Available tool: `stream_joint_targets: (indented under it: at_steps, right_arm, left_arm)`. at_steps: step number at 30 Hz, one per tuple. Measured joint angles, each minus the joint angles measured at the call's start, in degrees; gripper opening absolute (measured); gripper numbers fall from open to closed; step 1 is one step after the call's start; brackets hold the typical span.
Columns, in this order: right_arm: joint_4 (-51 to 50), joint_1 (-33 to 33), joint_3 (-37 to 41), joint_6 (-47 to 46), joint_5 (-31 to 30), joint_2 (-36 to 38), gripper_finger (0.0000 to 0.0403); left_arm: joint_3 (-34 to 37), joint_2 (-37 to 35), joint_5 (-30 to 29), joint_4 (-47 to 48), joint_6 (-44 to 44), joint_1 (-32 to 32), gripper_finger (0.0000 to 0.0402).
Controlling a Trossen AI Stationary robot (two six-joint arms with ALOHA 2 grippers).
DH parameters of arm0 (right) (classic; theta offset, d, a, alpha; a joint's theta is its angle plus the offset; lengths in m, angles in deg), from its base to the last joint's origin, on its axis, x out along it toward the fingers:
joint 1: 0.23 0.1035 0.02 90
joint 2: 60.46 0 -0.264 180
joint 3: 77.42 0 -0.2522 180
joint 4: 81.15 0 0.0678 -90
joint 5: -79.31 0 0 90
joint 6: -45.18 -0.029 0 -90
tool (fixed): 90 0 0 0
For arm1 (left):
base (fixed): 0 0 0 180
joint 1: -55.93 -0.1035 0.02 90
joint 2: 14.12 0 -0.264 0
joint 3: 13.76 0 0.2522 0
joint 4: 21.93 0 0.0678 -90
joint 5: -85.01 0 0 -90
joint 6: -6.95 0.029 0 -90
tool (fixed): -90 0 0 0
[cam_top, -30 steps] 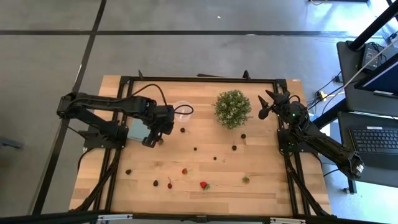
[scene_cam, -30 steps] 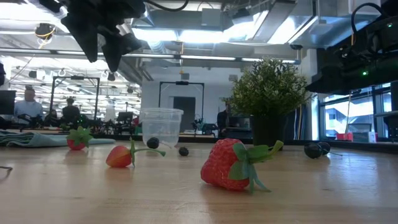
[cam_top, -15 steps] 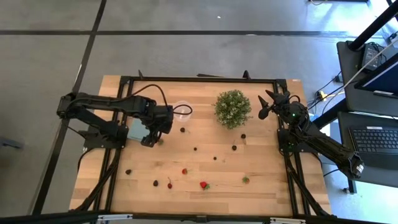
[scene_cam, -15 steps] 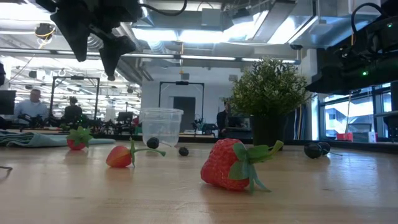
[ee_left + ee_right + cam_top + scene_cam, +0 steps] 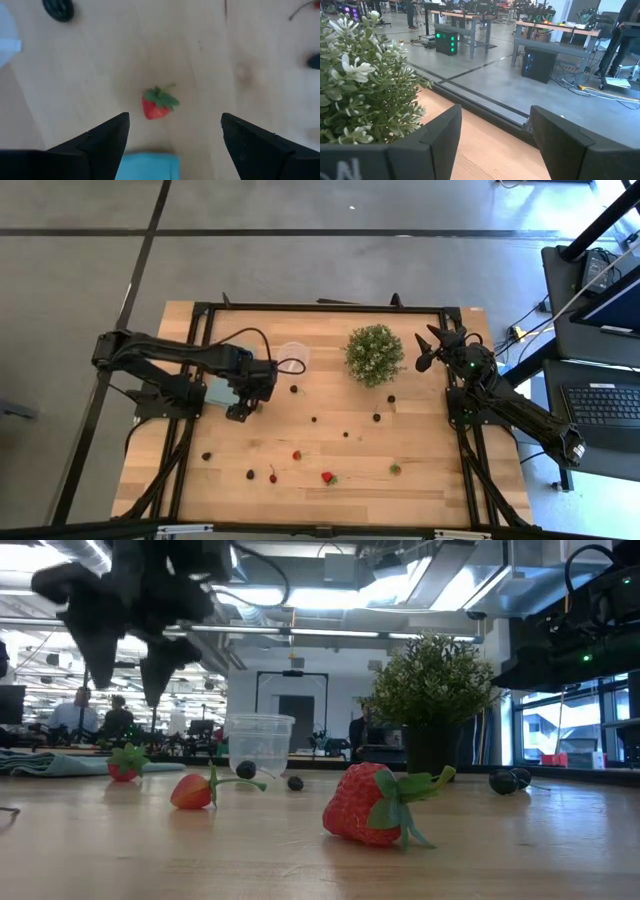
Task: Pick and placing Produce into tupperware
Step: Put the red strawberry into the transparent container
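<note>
The tupperware point(image 5: 293, 357) point(image 5: 258, 745) is a small clear cup standing upright near the table's far edge. Produce is scattered over the wood: strawberries point(image 5: 327, 477) point(image 5: 368, 803) point(image 5: 192, 790) and dark berries point(image 5: 315, 419) point(image 5: 295, 782). My left gripper point(image 5: 240, 408) point(image 5: 125, 680) point(image 5: 175, 135) is open and hangs above a small strawberry point(image 5: 157, 104) point(image 5: 123, 762) that lies beside the teal rectangle point(image 5: 218, 390) point(image 5: 150, 167); its fingers stand on either side, clear of the fruit. My right gripper point(image 5: 430, 352) point(image 5: 495, 140) waits open at the table's right edge, next to the plant.
A bushy green plant point(image 5: 374, 355) point(image 5: 430, 690) point(image 5: 360, 75) stands right of the cup. A dark berry point(image 5: 58, 8) lies between the small strawberry and the cup. More fruit point(image 5: 250, 475) point(image 5: 395, 469) is strewn toward the near edge. People show in the room behind.
My left gripper has moved toward the table's left edge and down a little, and now stands over the small strawberry beside the teal rectangle. It has stayed open. The fruit and the cup have kept their places.
</note>
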Motion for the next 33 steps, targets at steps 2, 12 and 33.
stream_joint_targets:
  at_steps: [2, 12, 33]
  right_arm:
    - [0.0, 0.01, 0.0, 0.01, 0.0, -0.01, 0.0239]
    - [0.0, 0.0, 0.0, 0.02, 0.0, -0.02, 0.0239]
    - [0.0, 0.01, 0.0, 0.0, 0.0, -0.02, 0.0239]
  left_arm:
    - [2.13, 0.02, -1.01, -2.81, 1.25, 0.34, 0.0303]
    - [10.2, 0.02, -3.03, -13.4, 1.97, 0.46, 0.0298]
    - [17.83, 0.02, -3.33, -23.29, 3.08, 0.54, 0.0298]
